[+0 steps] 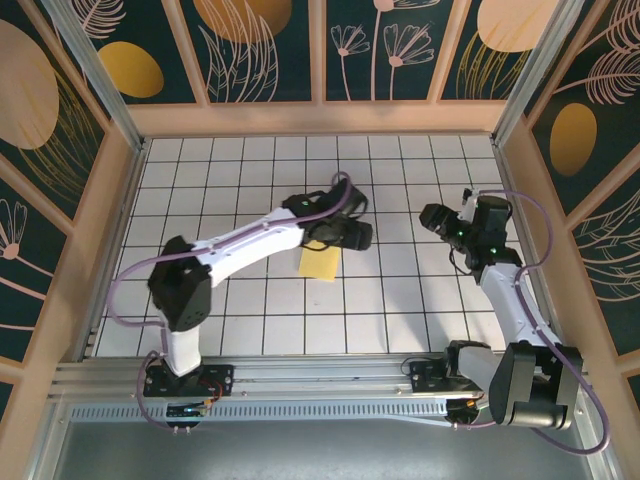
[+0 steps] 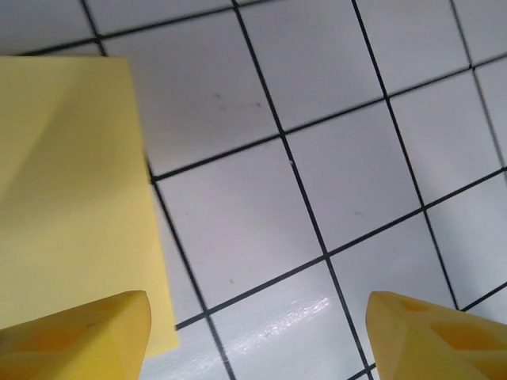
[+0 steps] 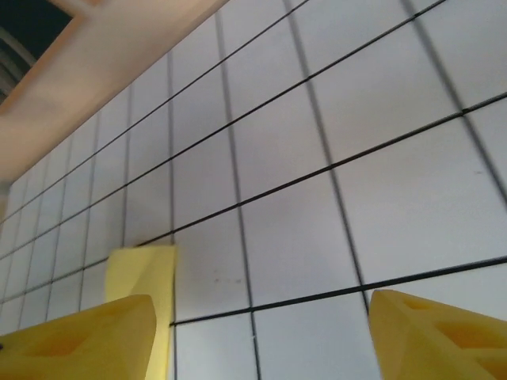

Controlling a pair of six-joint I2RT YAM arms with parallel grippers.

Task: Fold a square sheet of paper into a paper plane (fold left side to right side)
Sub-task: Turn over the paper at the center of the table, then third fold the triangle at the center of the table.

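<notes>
The square sheet of paper (image 1: 320,263) lies flat near the middle of the table, pale yellow and folded into a narrower rectangle. In the left wrist view the paper (image 2: 71,198) covers the left side, with a faint slanted crease across it. My left gripper (image 2: 257,340) hangs just right of the paper's edge, open, with bare tile between its yellow fingers (image 2: 79,336). From above, the left gripper (image 1: 352,236) sits at the sheet's far right corner. My right gripper (image 1: 437,217) hovers about two tiles to the right, open and holding nothing. Its wrist view shows the paper (image 3: 146,273) beyond its left fingertip.
The table (image 1: 250,160) is white tiles with black grid lines, bounded by a wooden wall (image 1: 320,118) at the back and wooden side walls. A metal rail (image 1: 300,375) carrying both arm bases runs along the near edge.
</notes>
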